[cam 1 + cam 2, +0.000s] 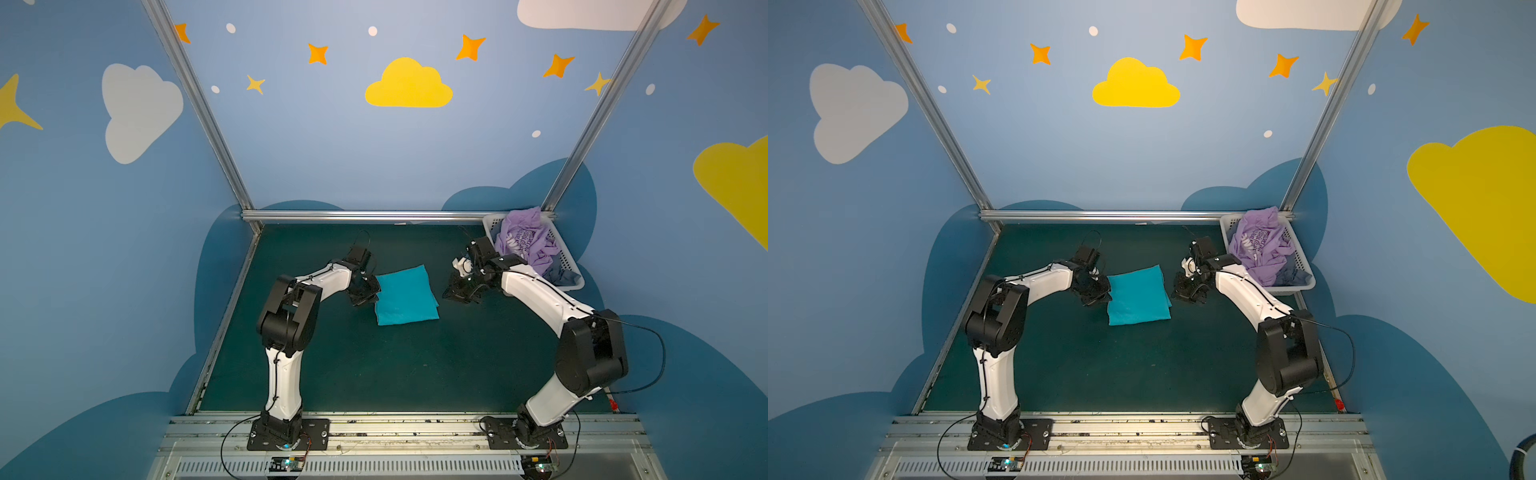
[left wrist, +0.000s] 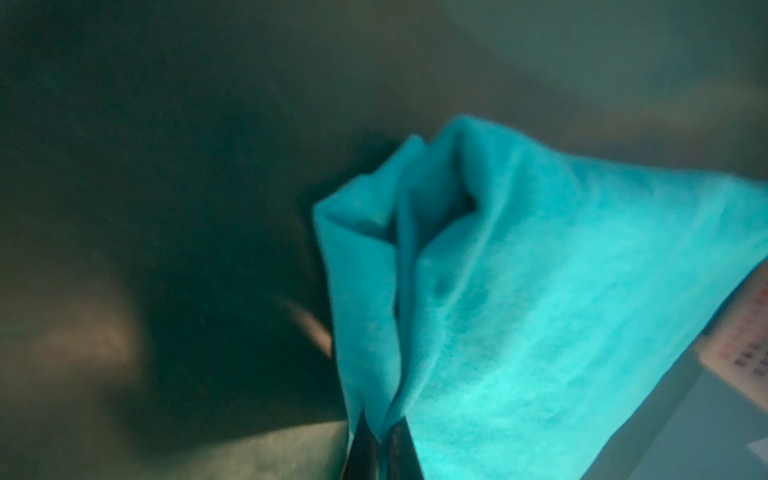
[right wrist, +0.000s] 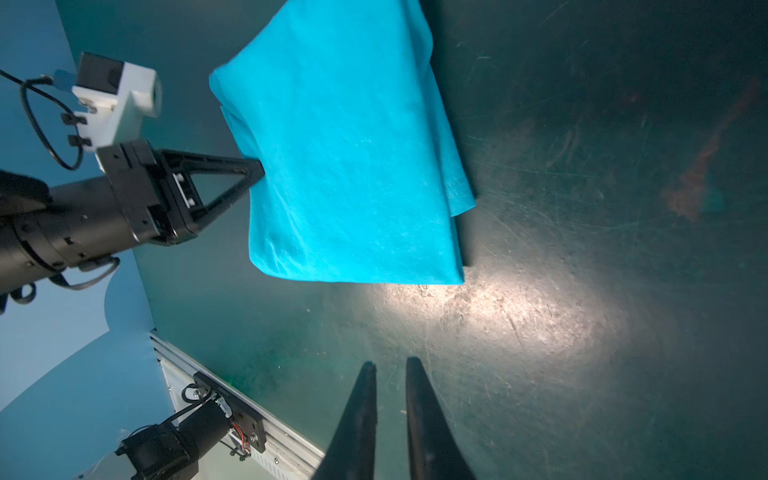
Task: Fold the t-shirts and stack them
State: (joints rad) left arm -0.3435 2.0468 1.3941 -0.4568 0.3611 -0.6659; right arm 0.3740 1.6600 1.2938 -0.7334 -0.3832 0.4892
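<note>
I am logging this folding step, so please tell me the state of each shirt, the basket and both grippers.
basket: upright, holding clothes.
lavender t-shirt: crumpled in the basket.
teal t-shirt: folded, on the table.
left gripper: shut on the teal t-shirt's edge.
right gripper: slightly open, empty.

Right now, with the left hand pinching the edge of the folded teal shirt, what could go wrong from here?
The left hand is shut on one edge of the folded teal t-shirt; pulling from there could drag the layers apart and undo the fold.
The right hand holds nothing beside the shirt, so its other side is unsupported and may sag if lifted.
The lavender t-shirt, heaped in the basket, lies close to the right arm and might snag.
</note>
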